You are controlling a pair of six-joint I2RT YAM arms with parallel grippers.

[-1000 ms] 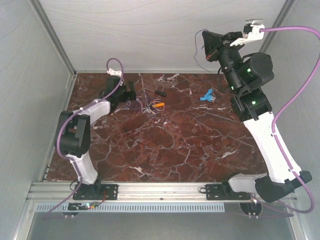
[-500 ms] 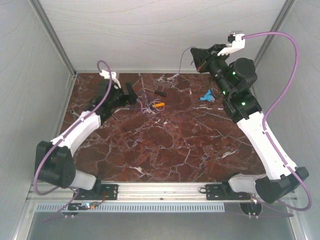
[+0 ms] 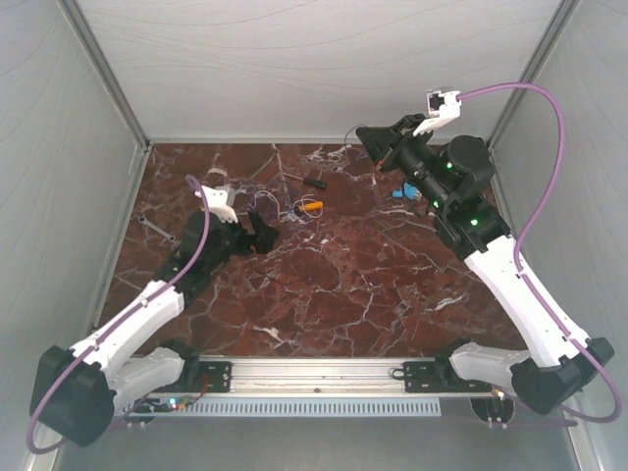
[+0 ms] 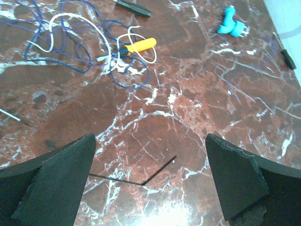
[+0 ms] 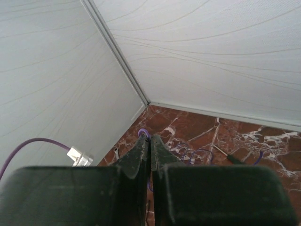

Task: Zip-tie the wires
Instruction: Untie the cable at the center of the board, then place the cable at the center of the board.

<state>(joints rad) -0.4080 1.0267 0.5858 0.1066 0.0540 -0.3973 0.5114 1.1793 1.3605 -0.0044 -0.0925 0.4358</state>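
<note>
The wires [image 4: 80, 42] are thin blue and whitish loops lying on the marble at the back left, also seen in the top view [image 3: 263, 202]. My left gripper [image 3: 253, 234] hangs open and empty over bare marble, on the near side of the wires; its jaws stand wide apart in the left wrist view [image 4: 150, 183]. A thin black bent strip [image 4: 141, 178] lies on the table between them. My right gripper [image 3: 363, 137] is raised above the back of the table. It is shut on a thin purple strand [image 5: 144, 133] that loops out at its tips.
An orange-handled screwdriver [image 4: 141, 45] lies against the wires, with a black-handled one [image 4: 133, 8] behind it. A small blue tool [image 4: 231, 23] lies at the back right. A small wrench [image 3: 152, 228] lies near the left wall. White walls enclose the table.
My left arm has drawn back and its gripper has moved from beside the wires toward the near side. My right gripper has moved left and lower with the purple strand.
</note>
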